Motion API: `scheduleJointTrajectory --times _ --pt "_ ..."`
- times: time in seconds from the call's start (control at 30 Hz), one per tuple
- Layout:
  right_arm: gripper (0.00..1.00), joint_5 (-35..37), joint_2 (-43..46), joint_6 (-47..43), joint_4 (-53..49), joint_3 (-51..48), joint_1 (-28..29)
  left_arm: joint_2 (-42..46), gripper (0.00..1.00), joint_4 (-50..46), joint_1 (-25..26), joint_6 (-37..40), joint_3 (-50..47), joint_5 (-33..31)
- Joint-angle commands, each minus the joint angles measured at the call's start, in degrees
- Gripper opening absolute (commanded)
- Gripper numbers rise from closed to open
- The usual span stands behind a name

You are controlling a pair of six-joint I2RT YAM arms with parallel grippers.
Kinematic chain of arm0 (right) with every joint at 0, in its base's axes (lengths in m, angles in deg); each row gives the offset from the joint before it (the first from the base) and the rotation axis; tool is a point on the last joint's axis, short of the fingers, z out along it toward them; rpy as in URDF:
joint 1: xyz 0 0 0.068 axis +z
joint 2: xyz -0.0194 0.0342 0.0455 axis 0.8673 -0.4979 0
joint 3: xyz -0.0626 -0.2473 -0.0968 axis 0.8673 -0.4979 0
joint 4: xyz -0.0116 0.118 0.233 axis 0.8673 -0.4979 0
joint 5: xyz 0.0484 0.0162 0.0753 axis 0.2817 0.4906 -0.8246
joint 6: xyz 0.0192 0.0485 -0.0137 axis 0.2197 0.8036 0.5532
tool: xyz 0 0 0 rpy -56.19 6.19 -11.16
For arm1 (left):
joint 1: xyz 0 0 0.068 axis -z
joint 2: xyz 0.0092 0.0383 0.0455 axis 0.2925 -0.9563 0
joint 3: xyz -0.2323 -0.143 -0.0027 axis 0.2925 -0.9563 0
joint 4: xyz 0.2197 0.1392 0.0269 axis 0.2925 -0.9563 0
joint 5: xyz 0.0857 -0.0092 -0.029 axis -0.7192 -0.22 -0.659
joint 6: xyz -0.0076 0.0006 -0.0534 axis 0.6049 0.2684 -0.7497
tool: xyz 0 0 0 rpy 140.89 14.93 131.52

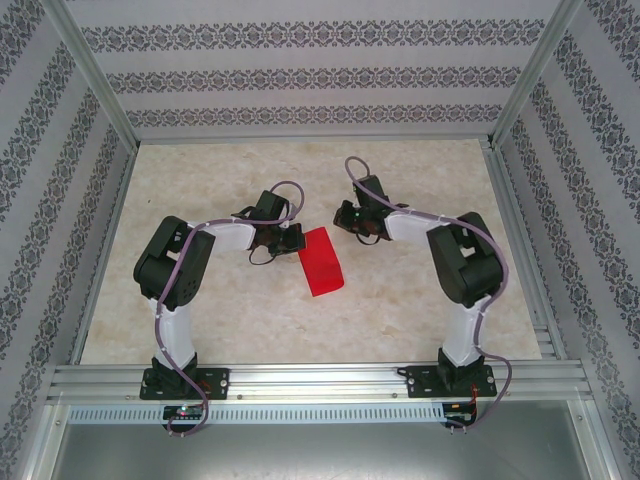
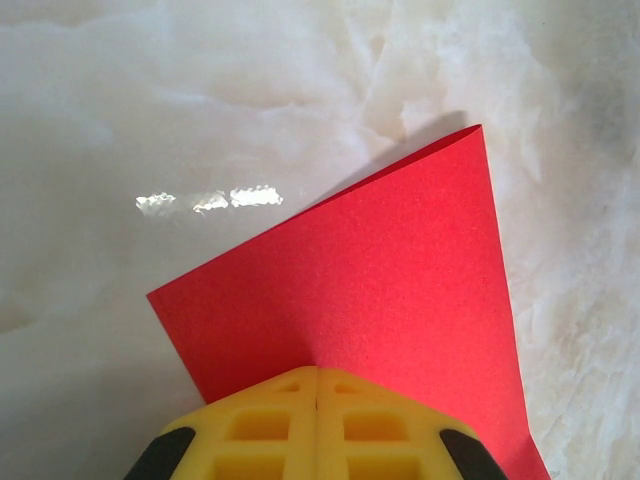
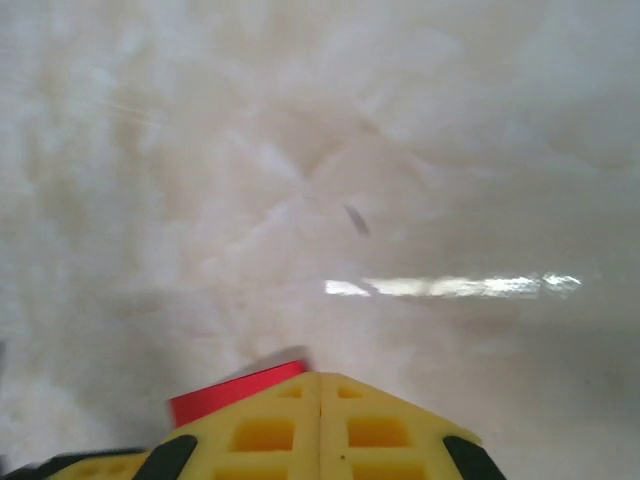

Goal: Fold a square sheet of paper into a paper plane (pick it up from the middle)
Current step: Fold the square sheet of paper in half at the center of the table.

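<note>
Marble table (image 1: 200, 310); red sheet (image 2: 380, 290), near edge hidden under left end effector (image 2: 317, 374).

The red sheet of paper (image 2: 380, 300), near edge hidden behind left gripper (image 2: 317, 372), corner cropped; right gripper (image 3: 320, 378) covers all but a sliver.

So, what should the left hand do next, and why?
Probably keep the closed left hand still on the red paper, holding it down: its far corner casts a shadow, so it seems lifted off the table.
</note>
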Motion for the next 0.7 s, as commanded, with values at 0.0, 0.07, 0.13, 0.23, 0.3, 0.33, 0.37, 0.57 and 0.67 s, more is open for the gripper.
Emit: scheduleJointTrajectory --times 0.0,0.07,0.13,0.23,0.3,0.33,0.37,0.57,0.67 --pt "0.0 -8.3 3.9 -4.41 -0.6 -1.68 1.9 -6.63 0.0 -10.87 0.61 2.14 -4.14 -8.9" --pt "0.0 -12.66 3.89 -5.37 -2.03 -3.12 2.76 -6.63 0.0 -10.78 0.59 2.19 -4.06 -8.96" --pt "0.0 -15.12 4.1 -6.04 -2.45 -5.0 3.66 -6.63 0.0 -10.78 0.61 2.21 -4.05 -9.15" --pt "0.0 -17.41 4.04 -7.14 -3.5 -6.17 4.73 -6.82 0.0 -10.82 0.56 2.11 -3.96 -9.25" --pt "0.0 -17.87 3.52 -7.85 -4.68 -6.43 5.32 -6.72 0.0 -10.61 0.55 1.95 -4.14 -9.07" --pt "0.0 -17.88 3.14 -8.1 -5.24 -6.65 5.54 -6.73 0.0 -10.6 0.63 1.96 -4.1 -9.16" --pt "0.0 -18.05 2.84 -8.51 -5.47 -6.82 5.7 -6.77 0.0 -10.61 0.55 1.91 -4.13 -9.16" --pt "0.0 -17.8 1.4 -9.63 -6.34 -8.37 5.66 -6.72 0.0 -10.43 0.55 1.87 -4.45 -9.16" --pt "0.0 -18.01 1.31 -10.28 -6.89 -9.06 5.3 -6.71 0.0 -10.43 0.58 1.84 -4.49 -9.31"
